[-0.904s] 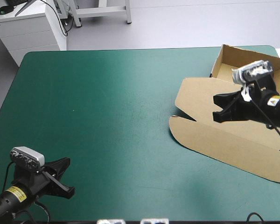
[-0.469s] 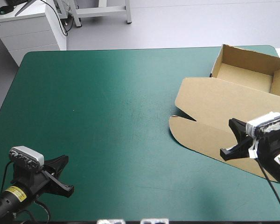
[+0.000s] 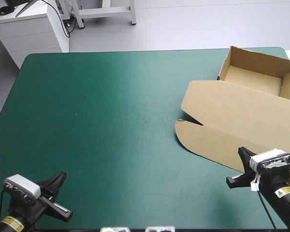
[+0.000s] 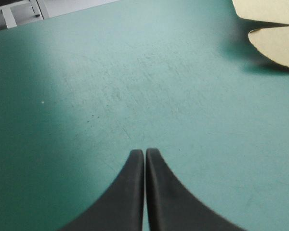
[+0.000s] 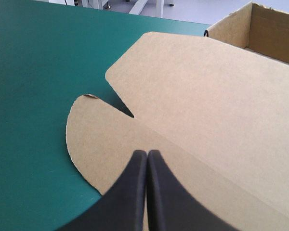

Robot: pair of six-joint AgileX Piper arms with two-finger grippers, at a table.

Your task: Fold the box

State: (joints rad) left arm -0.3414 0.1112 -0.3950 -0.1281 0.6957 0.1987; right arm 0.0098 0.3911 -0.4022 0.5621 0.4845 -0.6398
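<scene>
1. Since both arms have been pulled back to the near edge, nothing is being worked on the teal-green table [image 3: 111, 121]; only its far right part is occupied
2. Box [image 3: 241, 111] is found at the far right: tray [image 3: 253, 77] with walls raised at the far right corner, lid [image 3: 232, 108] laid flat toward the near side and joined to the tray
3. Front flap [image 5: 101, 144] of the lid is seen lying flat on the cover, rounded corner visible, neither raised nor tucked
4. Right gripper [image 5: 147, 154]: earlier it was held over the lid beside the tray; it has now been drawn back to the lid's near edge, just over the flap. Its black fingers are pressed together and no board is seen between them
5. Left gripper [image 4: 144, 153]: retracted slightly toward the near left corner, well apart from the box. Its fingers are closed together on nothing, with only bare cover ahead
6. Judgement: the retreat is read as folding being finished, with the tray formed and the lid left open; no further grasp appears to be prepared
</scene>
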